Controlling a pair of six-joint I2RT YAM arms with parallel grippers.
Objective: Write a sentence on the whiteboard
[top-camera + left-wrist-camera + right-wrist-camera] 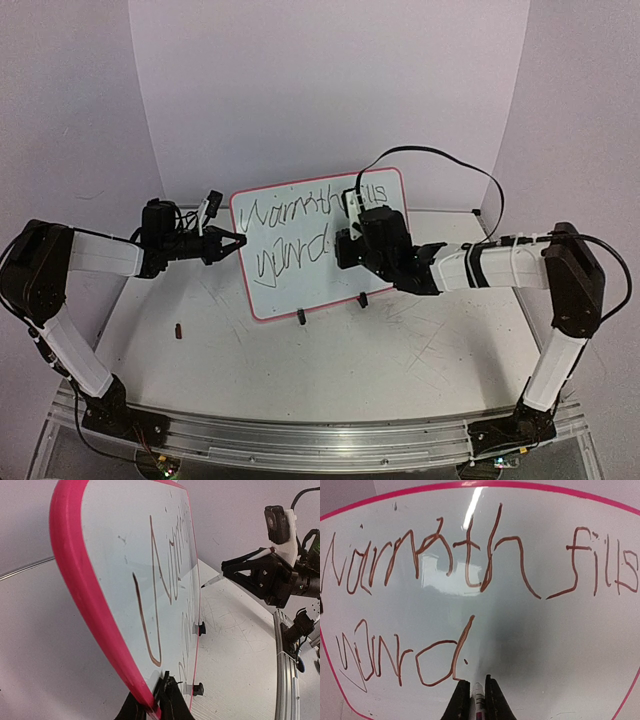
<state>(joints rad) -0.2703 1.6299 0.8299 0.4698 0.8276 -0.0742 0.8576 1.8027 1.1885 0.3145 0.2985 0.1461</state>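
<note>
Nearest, along the 6 o'clock edge of the top view, a metal rail carries both arm bases. Beyond it spreads the scratched grey table, with a small dark object lying alone toward its 8 o'clock side. Further in, two black clip feet rest on the table and stand the whiteboard on edge, a little past the table's middle toward 12 o'clock. The left gripper is clamped on the board's pink frame at its 9 o'clock edge, its dark fingers lying against the frame. The right gripper reaches in from 3 o'clock and is pinched tight on a marker. The marker's tip points at the white surface just off 5 o'clock of the last written letter; I cannot tell whether it touches. The sentence runs in two dark lines, "Warmth fills" above and "your d" below, the lower line ending near the board's middle.
</note>
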